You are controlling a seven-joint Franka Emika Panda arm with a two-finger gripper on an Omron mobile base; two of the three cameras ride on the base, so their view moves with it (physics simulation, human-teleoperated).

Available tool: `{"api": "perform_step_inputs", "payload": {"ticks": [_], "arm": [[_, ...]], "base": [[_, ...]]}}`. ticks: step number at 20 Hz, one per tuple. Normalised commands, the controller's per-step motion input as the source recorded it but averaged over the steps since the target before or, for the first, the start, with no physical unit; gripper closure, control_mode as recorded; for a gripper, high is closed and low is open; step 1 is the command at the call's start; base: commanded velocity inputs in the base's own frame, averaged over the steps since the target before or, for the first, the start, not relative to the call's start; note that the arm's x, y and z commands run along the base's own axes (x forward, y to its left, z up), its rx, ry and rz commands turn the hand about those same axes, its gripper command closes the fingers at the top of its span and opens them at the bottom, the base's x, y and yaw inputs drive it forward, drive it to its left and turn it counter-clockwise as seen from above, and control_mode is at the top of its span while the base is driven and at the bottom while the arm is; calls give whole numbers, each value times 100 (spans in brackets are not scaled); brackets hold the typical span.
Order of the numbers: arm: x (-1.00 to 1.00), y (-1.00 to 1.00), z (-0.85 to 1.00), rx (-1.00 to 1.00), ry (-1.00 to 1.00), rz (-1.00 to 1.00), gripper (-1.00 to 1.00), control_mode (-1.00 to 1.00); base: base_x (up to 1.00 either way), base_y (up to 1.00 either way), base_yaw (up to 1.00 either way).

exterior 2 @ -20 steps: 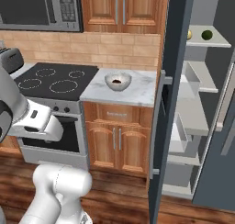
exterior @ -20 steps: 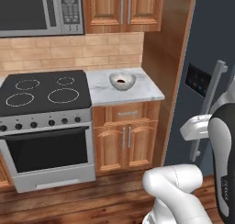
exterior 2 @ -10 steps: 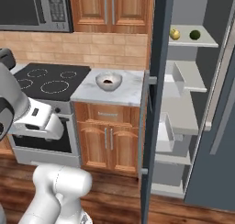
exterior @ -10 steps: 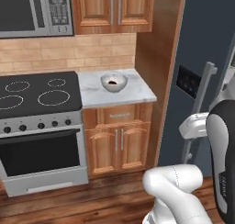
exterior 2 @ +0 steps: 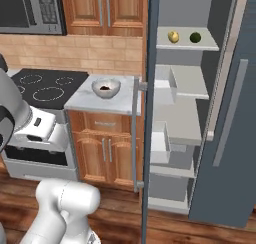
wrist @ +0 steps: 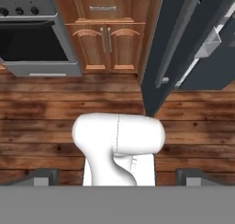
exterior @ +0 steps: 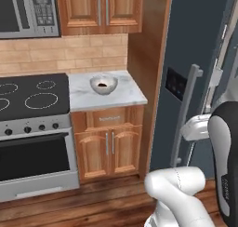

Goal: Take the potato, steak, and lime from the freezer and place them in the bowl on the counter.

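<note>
Caught early in the fetching step, jaws spread wide and empty: small yellow-tan oval potato (exterior 2: 173, 36) and dark green round lime (exterior 2: 195, 37) on the top shelf of the tall slate-grey freezer (exterior 2: 186, 113). Silvery speckled bowl (exterior 2: 105, 87), something dark inside, on the veined marble counter (exterior 2: 85, 101). A high reach required next, past the open freezer door (exterior 2: 148, 113).

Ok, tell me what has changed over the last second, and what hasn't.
The base has driven rightward toward the freezer, so the whole scene slid left in both base views; no object itself moved. The potato and lime still sit on the top shelf, the bowl still on the counter with something dark inside. The claw stays open and empty.
</note>
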Motion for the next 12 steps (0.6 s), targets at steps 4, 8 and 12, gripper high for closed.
{"api": "perform_step_inputs", "payload": {"ticks": [4, 8, 12], "arm": [[0, 0, 0, 0, 0, 0, -100, 100], [0, 0, 0, 0, 0, 0, -100, 100], [0, 0, 0, 0, 0, 0, -100, 100]], "base": [[0, -86, 0], [0, -91, 0], [0, -98, 0]]}}
